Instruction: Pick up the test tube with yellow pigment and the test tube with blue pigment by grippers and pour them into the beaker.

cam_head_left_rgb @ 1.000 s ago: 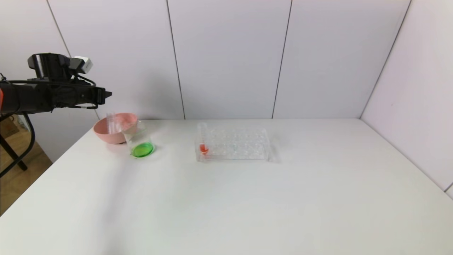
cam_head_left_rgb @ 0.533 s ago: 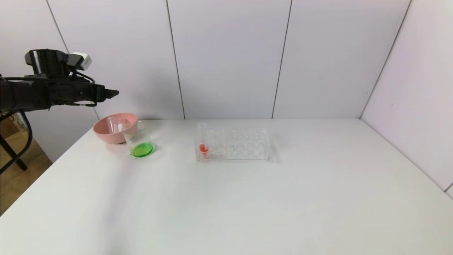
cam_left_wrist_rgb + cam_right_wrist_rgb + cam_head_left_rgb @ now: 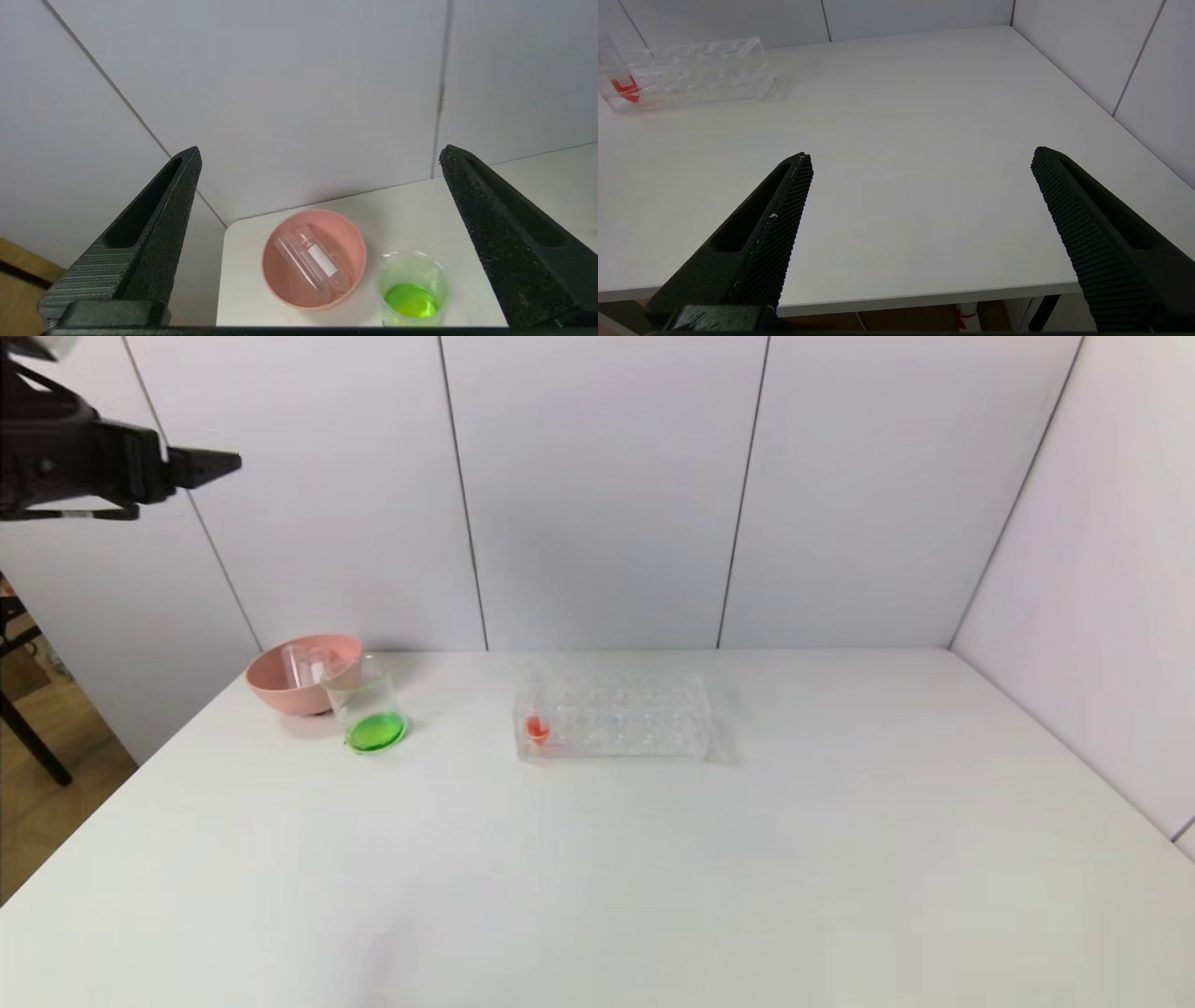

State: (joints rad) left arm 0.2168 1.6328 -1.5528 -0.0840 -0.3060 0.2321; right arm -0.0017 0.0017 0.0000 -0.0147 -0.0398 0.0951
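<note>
Now both empty tubes point(image 3: 310, 261) lie in the pink bowl point(image 3: 280, 275), the beaker point(image 3: 366, 714) at its four o'clock holds green; the left gripper point(image 3: 317, 186), fingers wide and empty, is best lifted clear. The right gripper point(image 3: 920, 186) is parked, fingers wide.

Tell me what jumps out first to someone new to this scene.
Brightest is the green liquid in the beaker at the table's far left, right beside a pink bowl holding two empty test tubes. Mid-table, a clear rack has one red-liquid tube at its left end. The left claw hangs open, high above the bowl.
</note>
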